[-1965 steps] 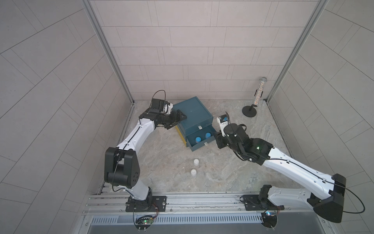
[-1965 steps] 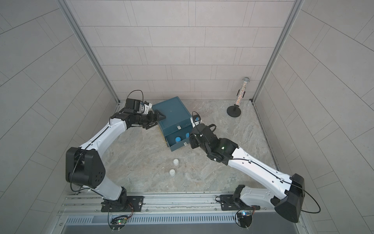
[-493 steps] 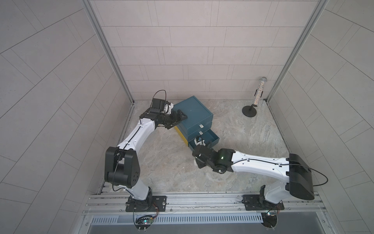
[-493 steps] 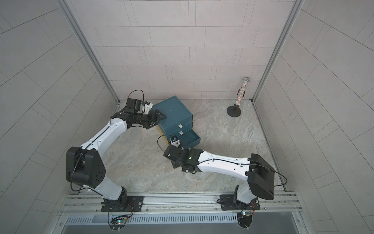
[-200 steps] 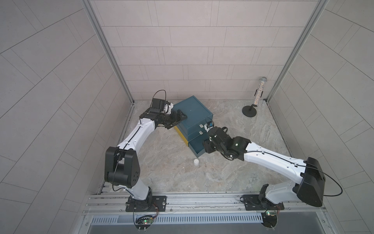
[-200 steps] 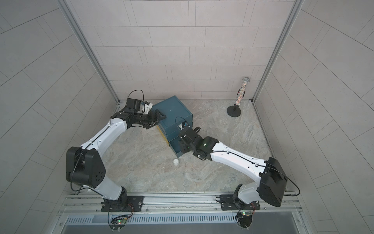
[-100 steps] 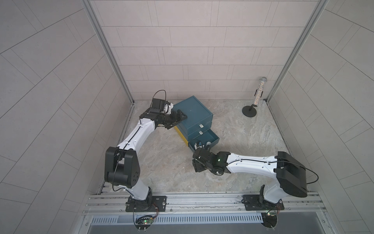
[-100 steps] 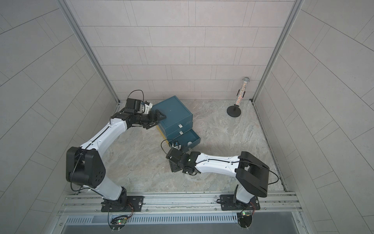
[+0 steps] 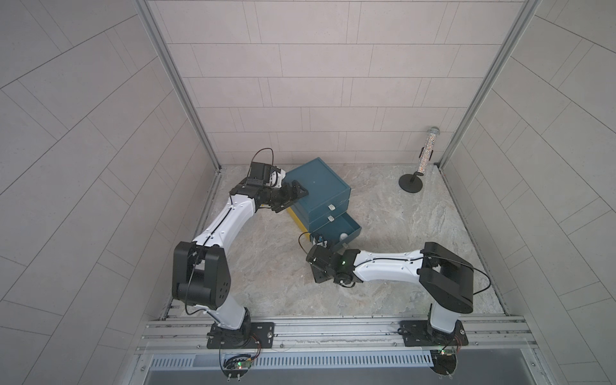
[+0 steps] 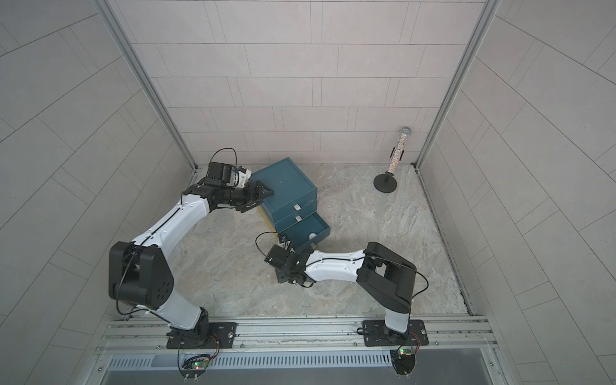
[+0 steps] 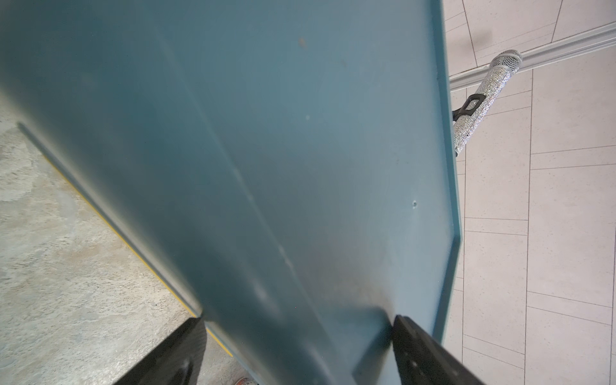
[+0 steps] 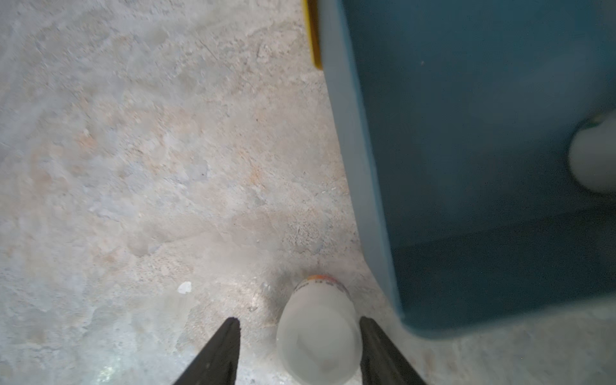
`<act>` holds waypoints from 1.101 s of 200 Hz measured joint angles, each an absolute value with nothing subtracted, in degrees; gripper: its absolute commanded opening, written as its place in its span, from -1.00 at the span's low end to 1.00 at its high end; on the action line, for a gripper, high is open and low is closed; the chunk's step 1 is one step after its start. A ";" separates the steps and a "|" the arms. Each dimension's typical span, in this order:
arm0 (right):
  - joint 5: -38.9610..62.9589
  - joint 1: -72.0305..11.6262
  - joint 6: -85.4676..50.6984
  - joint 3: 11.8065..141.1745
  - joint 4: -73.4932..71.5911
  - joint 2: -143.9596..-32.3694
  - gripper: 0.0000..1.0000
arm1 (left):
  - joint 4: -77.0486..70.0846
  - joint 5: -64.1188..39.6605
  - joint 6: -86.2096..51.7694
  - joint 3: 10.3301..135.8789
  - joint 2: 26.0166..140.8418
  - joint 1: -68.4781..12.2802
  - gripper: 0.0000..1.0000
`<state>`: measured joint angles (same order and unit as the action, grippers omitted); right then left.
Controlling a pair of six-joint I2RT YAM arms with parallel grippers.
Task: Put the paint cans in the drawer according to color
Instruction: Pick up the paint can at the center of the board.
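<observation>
A white paint can (image 12: 320, 336) stands on the stone floor just outside the open bottom drawer (image 12: 360, 166). My right gripper (image 12: 299, 320) is open around it; one finger touches the can, the other stands a gap away. In both top views the right wrist (image 9: 321, 266) (image 10: 283, 268) hides this can. Another white paint can (image 9: 343, 236) (image 10: 312, 236) (image 12: 596, 156) lies inside the drawer. My left gripper (image 9: 293, 198) (image 11: 297, 320) is open at the left side edge of the teal drawer cabinet (image 9: 316, 180) (image 10: 283, 181).
The cabinet's two upper drawers are closed. A glittery tube on a black stand (image 9: 428, 146) (image 10: 398, 146) (image 11: 483, 100) stands in the far right corner. Tiled walls enclose the floor on three sides.
My right arm swung back from over the open drawer down to the white can on the floor in front of it. The left arm has not moved.
</observation>
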<state>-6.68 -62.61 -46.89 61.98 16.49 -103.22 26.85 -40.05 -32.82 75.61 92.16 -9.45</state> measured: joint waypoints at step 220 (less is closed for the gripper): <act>-12.03 -63.61 -40.66 62.50 27.66 -81.91 -0.65 | 26.85 -40.03 -32.82 75.64 92.16 -9.45 0.85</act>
